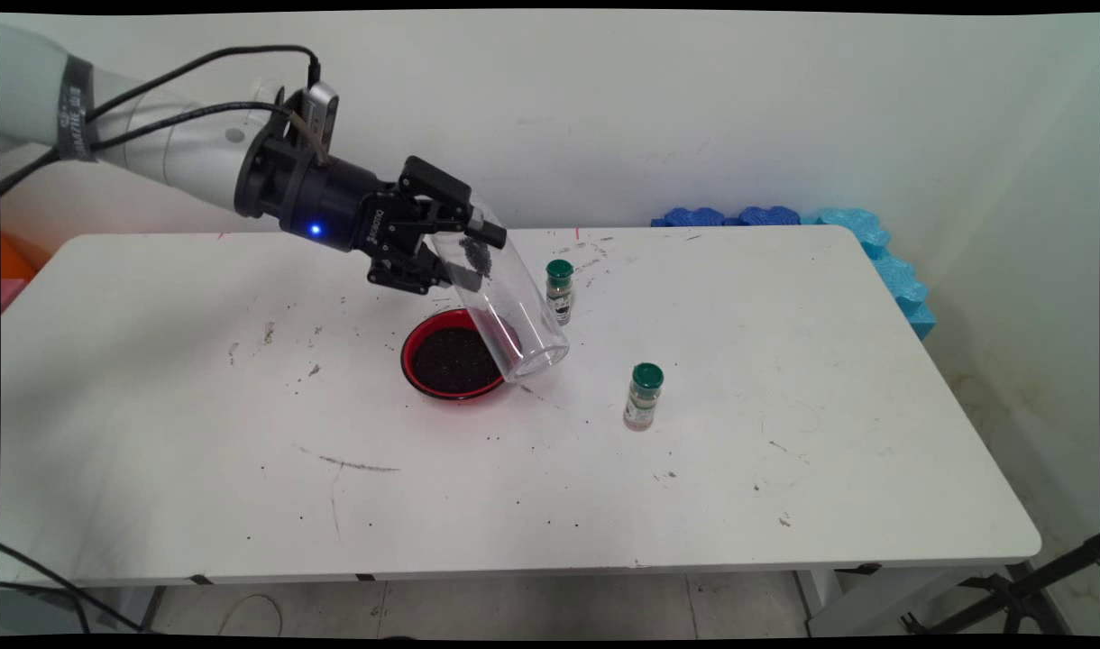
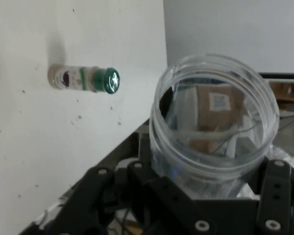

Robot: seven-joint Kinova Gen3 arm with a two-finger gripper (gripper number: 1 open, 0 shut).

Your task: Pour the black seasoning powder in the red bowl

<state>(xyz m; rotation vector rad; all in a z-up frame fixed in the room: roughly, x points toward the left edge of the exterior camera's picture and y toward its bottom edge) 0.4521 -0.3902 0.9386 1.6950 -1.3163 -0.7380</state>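
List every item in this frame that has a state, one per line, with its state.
Claw: shut on the clear jar.
Clear jar: lidless, tipped mouth-up by the red bowl, a few dark grains clinging inside.
Red bowl: holds dark grains.
Far spice bottle: upright, green cap on.
Near spice bottle: upright, green cap on.

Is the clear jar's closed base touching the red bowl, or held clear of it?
Cannot tell. In the main view the tilted clear jar, held in the tool, overlaps the red bowl rim, showing neither gap nor contact; the hand view omits the bowl.
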